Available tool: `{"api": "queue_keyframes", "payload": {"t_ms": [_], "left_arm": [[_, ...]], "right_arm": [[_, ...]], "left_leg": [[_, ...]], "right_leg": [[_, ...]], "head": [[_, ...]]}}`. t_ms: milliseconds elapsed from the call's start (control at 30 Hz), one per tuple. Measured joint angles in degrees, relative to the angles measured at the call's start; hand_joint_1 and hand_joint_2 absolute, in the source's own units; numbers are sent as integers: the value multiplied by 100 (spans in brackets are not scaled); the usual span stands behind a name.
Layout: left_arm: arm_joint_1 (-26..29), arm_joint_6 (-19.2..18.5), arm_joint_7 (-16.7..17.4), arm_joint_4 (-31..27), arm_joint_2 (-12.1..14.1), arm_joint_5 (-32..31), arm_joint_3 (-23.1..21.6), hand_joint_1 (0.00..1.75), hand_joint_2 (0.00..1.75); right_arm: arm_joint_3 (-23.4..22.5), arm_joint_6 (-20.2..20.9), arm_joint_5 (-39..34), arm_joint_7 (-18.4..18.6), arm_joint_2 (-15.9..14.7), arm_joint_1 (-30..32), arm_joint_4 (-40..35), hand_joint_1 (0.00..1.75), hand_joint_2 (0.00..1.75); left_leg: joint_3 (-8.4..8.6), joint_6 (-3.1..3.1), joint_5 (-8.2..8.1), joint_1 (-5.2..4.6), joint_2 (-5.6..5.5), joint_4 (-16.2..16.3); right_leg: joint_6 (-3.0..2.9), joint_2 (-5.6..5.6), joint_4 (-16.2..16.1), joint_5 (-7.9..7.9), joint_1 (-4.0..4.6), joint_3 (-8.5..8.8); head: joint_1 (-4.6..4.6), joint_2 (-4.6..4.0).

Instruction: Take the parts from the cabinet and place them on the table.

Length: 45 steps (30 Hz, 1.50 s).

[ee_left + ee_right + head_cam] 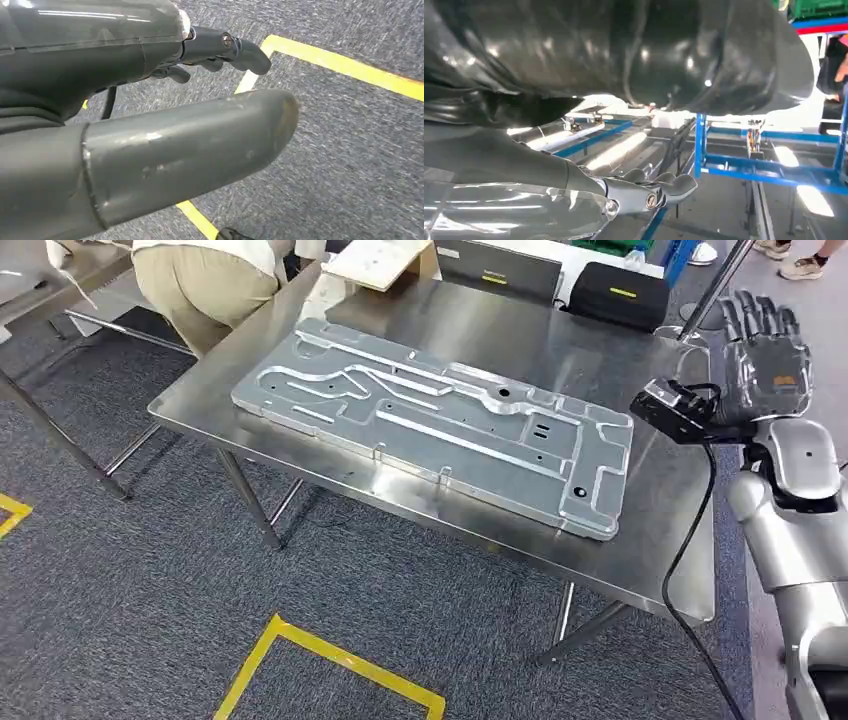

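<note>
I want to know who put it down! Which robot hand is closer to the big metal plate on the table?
The right. The right hand is raised, fingers spread, just past the metal plate's far end. The left hand hangs low over carpet and yellow floor tape.

One big metal part [440,430] is lying on one shiny table [640,550]. One person [200,280] is bending behind it. Two black boxes [620,295] are sitting at the back.

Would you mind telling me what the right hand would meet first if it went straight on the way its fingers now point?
Probably nothing near: the right hand is raised beside the table, fingers up and apart, and the way ahead looks free, though depth is unclear.
</note>
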Motion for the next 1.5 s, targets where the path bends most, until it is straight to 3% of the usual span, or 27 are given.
{"api": "queue_keyframes", "payload": {"t_ms": [67, 100, 233, 267, 300, 400, 433, 467, 500, 567, 600, 767, 800, 833, 867, 933, 967, 1033, 1100, 1133, 1167, 1267, 1300, 1333, 1433, 1467, 1500], "left_arm": [[-1, 0, 0, 0, -13, -2, -2, 0, 0], [-2, 0, 0, 0, -42, -2, -2, 0, 0], [-4, 9, 4, 0, -46, -7, -2, 0, 0], [-5, 11, 2, 0, -44, -13, -2, 0, 0], [-6, 11, 2, 0, -44, -17, -2, 0, 0], [-4, 7, 4, 0, -46, -17, -2, 0, 0], [-4, 7, 2, 0, -46, -17, -2, 0, 0], [-3, 7, 4, 0, -46, -17, -2, 0, 0], [-3, 7, 4, 0, -44, -17, -2, 0, 0], [-12, 7, 4, 0, -42, -17, -2, 0, 0], [-32, 7, 4, 0, -44, -17, -2, 0, 0], [-20, 2, 2, 0, -50, -7, -2, 0, 0], [-31, -2, 4, 0, -55, -7, -2, 0, 0], [-36, -2, 2, 0, -55, -4, -4, 0, 0], [-34, -2, 0, 0, -55, -2, -4, 0, 175], [-30, -7, 0, 0, -55, 0, -4, 0, 175], [-28, -11, 0, 0, -55, 0, -4, 0, 175], [-17, -11, 0, 0, -55, 18, -2, 0, 175], [-11, -11, 0, 0, -63, 24, -2, 0, 175], [-9, -13, 0, 0, -94, 24, -4, 0, 175], [-14, -13, 0, 0, -94, 24, -2, 0, 175], [-2, -17, -2, 0, -94, 31, -2, 0, 175], [2, -15, -2, 0, -92, 33, -2, 0, 175], [6, -13, -4, 0, -87, 35, -2, 0, 175], [9, -18, -15, 0, -94, 46, -2, 0, 175], [10, -20, -20, 0, -92, 57, -2, 0, 175], [11, -20, -26, 0, -92, 61, -2, 0, 175]], "right_arm": [[-44, -2, 11, 9, -44, 1, -50, 0, 0], [-59, -2, 20, 11, -68, -9, -83, 0, 0], [-83, -2, 74, 52, -85, 14, -111, 0, 0], [-85, -2, 83, 66, -85, 18, -125, 0, 0], [-85, -2, 94, 74, -85, 15, -131, 0, 0], [-85, 0, 118, 76, -83, 39, -133, 0, 0], [-85, 0, 138, 77, -81, 46, -131, 0, 0], [-85, 2, 155, 76, -81, 60, -129, 0, 0], [-85, 0, 164, 76, -81, 73, -129, 0, 0], [-85, 0, 173, 76, -81, 75, -129, 0, 0], [-87, -4, 177, 76, -81, 74, -140, 0, 0], [-87, -2, 181, 72, -74, 81, -157, 0, 0], [-90, -2, 181, 70, -76, 87, -160, 0, 0], [-90, -2, 184, 70, -79, 85, -166, 0, 0], [-92, -2, 184, 72, -79, 85, -168, 0, 0], [-92, -2, 197, 70, -79, 127, -168, 0, 0], [-92, -2, 201, 70, -79, 149, -168, 0, 0], [-90, -2, 236, 66, -79, 192, -214, 0, 0], [-90, -2, 284, 52, -79, 189, -306, 0, 0], [-90, -2, 291, 52, -81, 183, -367, 0, 0], [-90, -2, 299, 48, -85, 193, -418, 0, 0], [-90, 4, 313, 52, -92, 183, -494, 0, 0], [-81, 9, 336, 48, -85, 196, -548, 0, 0], [-70, 20, 363, 46, -81, 195, -601, 0, 0], [-26, 85, 448, 26, -57, 220, -808, 0, 0], [-6, 129, 483, 28, -46, 234, -879, 0, 0], [13, 155, 514, 35, -35, 267, -965, 0, 0]], "left_leg": [[-14, -19, 33, -19, -9, 0], [-38, -54, 58, -34, -8, -1], [-48, -184, 144, -7, 5, -35], [-73, -228, 134, -37, 2, -51], [-158, -257, -74, -19, -8, 124], [-659, -335, -860, 17, -1, 1450], [-739, -352, -966, 19, 0, 1745], [-667, -362, -925, 22, 1, 1725], [-443, -364, -779, 27, 1, 1419], [191, -346, -439, 36, 2, 452], [412, -295, -529, 35, -4, 9], [333, -82, -297, 9, -14, -20], [326, -36, -244, 24, 2, -36], [275, 5, -203, 25, 12, -46], [223, 16, -171, 23, 16, -45], [106, 18, -99, 11, 16, -30], [53, 15, -68, 7, 15, -18], [-16, 5, -22, -4, 10, -6], [-30, -14, 13, -16, 4, -4], [-60, -49, 39, -15, 6, -9], [-64, -93, 73, 2, 9, -18], [-62, -219, 170, 20, 1, -78], [-99, -238, 95, 13, -3, -24], [-168, -264, -107, -3, -6, 123], [-605, -334, -894, 48, -4, 1399], [-669, -361, -973, 56, -3, 1682], [-599, -380, -897, 64, 0, 1670]], "right_leg": [[-117, 1, -1073, 379, 51, 668], [-164, -13, -1312, 285, 83, 781], [-242, -13, -1345, 416, 128, 730], [-267, -38, -1447, 510, 45, 737], [-287, -58, -1482, 558, 46, 713], [-317, -64, -1442, 648, 53, 541], [-308, -63, -1411, 676, 53, 468], [-298, -62, -1378, 698, 49, 405], [-282, -61, -1345, 716, 44, 351], [-252, -60, -1273, 736, 36, 276], [-227, -65, -1227, 749, 37, 234], [-46, -54, -1240, 874, 54, 179], [-23, -33, -1164, 734, 26, 138], [2, -27, -891, 433, 23, 43], [29, -22, -495, 144, 15, -95], [60, -21, 379, -294, 11, -375], [58, -20, 540, -318, 11, -386], [17, -19, 29, -16, 19, 24], [-92, -3, -1049, 332, 62, 729], [-165, 5, -1370, 199, 95, 908], [-152, -7, -1387, 284, 129, 876], [-249, -8, -1470, 375, 165, 862], [-282, -54, -1568, 458, 68, 882], [-323, -60, -1602, 506, 73, 859], [-348, -71, -1560, 594, 77, 688], [-335, -71, -1529, 617, 75, 626], [-318, -70, -1496, 637, 66, 566]], "head": [[0, -2], [-4, 0], [-2, 0], [-2, 0], [-4, 0], [-2, -2], [-2, 0], [-4, -2], [-4, -2], [-4, -2], [-2, 0], [-2, 0], [0, 0], [2, -2], [2, 0], [2, 0], [2, -2], [2, -2], [2, -2], [-4, 0], [0, 0], [2, -2], [0, 0], [0, 0], [0, -2], [-2, -2], [-2, -2]]}}
